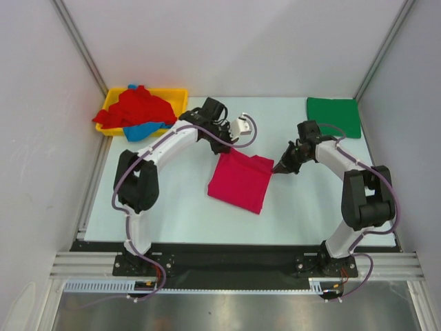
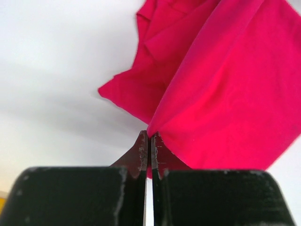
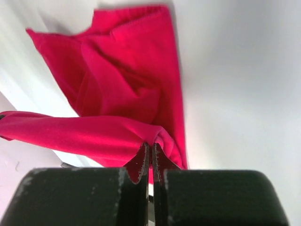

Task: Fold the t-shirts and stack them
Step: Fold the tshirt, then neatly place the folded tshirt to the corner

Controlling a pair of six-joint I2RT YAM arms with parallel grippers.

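A magenta-pink t-shirt [image 1: 241,181] lies partly folded in the middle of the table. My left gripper [image 1: 233,146] is shut on its far left corner; the left wrist view shows the cloth [image 2: 221,89] pinched between the closed fingers [image 2: 143,148]. My right gripper [image 1: 277,168] is shut on its far right corner; in the right wrist view the cloth [image 3: 122,94] is bunched at the closed fingertips [image 3: 143,155]. A folded green t-shirt [image 1: 334,115] lies at the far right. Red [image 1: 138,108] and blue [image 1: 143,129] t-shirts lie heaped in the tray.
A yellow plastic tray [image 1: 178,96] stands at the far left corner of the table. White walls with metal posts enclose the table on three sides. The arm bases sit on a black rail at the near edge.
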